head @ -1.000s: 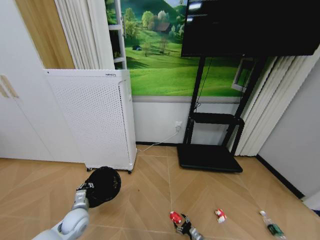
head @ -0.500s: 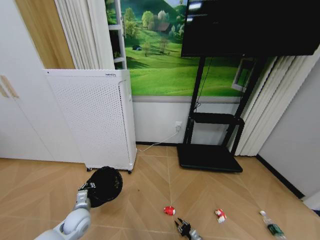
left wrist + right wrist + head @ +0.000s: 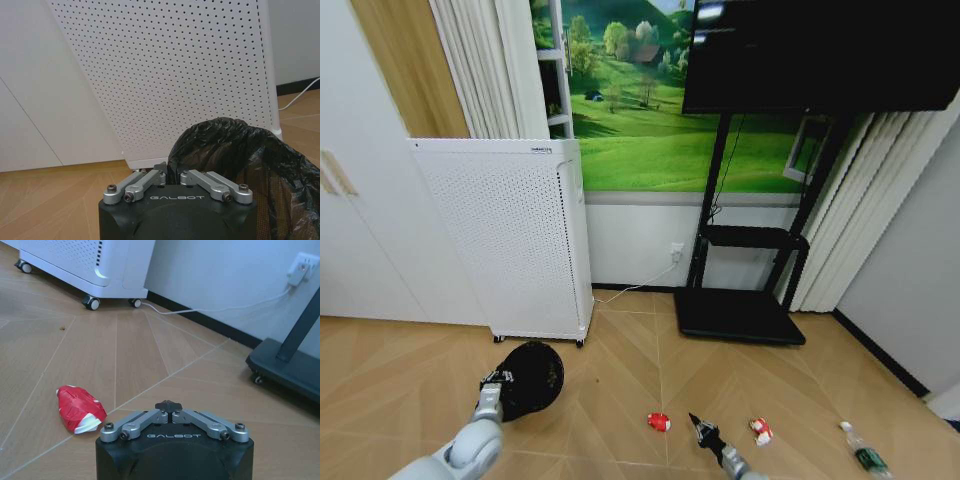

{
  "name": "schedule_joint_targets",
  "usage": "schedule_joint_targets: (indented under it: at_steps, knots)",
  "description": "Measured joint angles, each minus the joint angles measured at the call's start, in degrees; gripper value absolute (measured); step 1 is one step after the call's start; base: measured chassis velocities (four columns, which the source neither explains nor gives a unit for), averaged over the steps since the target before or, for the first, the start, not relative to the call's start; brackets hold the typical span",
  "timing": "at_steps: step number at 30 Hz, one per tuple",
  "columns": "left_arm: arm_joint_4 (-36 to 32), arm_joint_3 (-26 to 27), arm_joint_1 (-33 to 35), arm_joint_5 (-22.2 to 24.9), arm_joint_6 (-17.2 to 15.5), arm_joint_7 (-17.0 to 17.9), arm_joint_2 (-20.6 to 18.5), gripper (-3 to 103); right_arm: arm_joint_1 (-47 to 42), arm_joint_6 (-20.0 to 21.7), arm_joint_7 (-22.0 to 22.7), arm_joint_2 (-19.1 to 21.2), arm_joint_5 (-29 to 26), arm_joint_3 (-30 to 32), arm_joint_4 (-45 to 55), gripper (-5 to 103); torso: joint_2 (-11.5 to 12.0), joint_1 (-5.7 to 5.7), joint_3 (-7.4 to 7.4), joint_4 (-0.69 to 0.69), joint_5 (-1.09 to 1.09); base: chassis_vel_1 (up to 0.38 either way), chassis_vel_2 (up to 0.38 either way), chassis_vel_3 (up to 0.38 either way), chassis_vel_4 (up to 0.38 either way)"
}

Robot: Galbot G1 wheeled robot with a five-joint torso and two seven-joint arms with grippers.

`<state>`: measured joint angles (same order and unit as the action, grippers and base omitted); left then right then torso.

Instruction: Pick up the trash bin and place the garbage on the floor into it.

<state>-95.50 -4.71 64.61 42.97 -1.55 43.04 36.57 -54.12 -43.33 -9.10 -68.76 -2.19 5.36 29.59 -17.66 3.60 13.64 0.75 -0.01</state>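
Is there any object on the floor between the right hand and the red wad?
Nothing visible. The right hand, fingers shut and empty, hangs just beside the red wad, with bare wooden floor between them.

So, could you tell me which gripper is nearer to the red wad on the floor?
The right. The right gripper sits shut and empty just beside the red wad, not touching it. The left gripper is farther off, clamped on the trash bin's rim.
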Motion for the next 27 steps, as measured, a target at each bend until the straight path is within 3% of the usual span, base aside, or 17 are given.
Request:
schedule_joint_targets:
  at_steps: [3,5,7,11,13,14,15,18,27]
  knots:
    - [-0.1,0.1,0.7,-0.7,0.0,0.0,0.4,8,-1.1,-1.7,0.4,-0.3,2.0,0.1,0.6,-2,0.0,0.00,0.00,0.00,0.00,0.000,0.000,0.000,0.000]
    - [-0.2,0.3,1.2,-1.0,0.0,0.0,0.5,8,-1.7,-2.2,0.5,-1.1,2.8,0.2,0.6,3,0.0,0.00,0.00,0.01,0.01,0.000,0.000,0.000,0.000]
    - [-0.4,1.0,2.0,-1.4,0.2,0.1,0.6,8,-2.3,-2.4,2.4,-3.0,3.9,0.3,0.6,19,0.0,0.00,0.00,-0.02,0.03,0.000,0.000,0.000,0.000]
    - [-0.9,1.7,2.6,-1.5,0.4,0.1,0.4,8,-2.3,-2.5,5.1,-4.3,5.8,0.3,0.6,24,0.0,0.00,0.00,-0.02,0.02,0.000,0.000,0.000,0.000]
    - [-1.2,2.4,3.0,-1.6,0.7,0.0,0.1,8,-2.1,-2.5,6.6,-5.1,7.5,0.2,0.6,35,0.0,0.00,0.00,-0.02,0.02,0.000,0.000,0.000,0.000]
    - [-1.2,2.4,3.0,-1.6,0.7,0.0,0.1,8,-2.1,-2.5,6.6,-5.1,7.5,0.2,0.6,35,0.0,0.00,0.00,-0.02,0.02,0.000,0.000,0.000,0.000]
    - [-1.4,2.7,3.3,-1.6,0.9,-0.1,-0.1,8,-1.9,-2.5,6.8,-5.2,8.4,0.0,0.5,46,0.0,0.00,0.00,-0.02,0.01,0.000,0.000,0.000,0.000]
    - [-1.4,3.0,3.5,-1.7,1.1,-0.2,-0.1,8,-1.7,-2.5,6.8,-5.5,9.3,-0.1,0.2,51,0.0,0.00,0.00,-0.02,0.00,0.000,0.000,0.000,0.000]
    - [-1.3,2.8,3.5,-2.0,1.6,-0.6,0.3,8,0.3,-2.4,6.5,-8.2,14.2,-0.5,-5.6,89,0.0,0.00,0.00,-0.01,0.00,0.000,0.000,0.000,0.000]
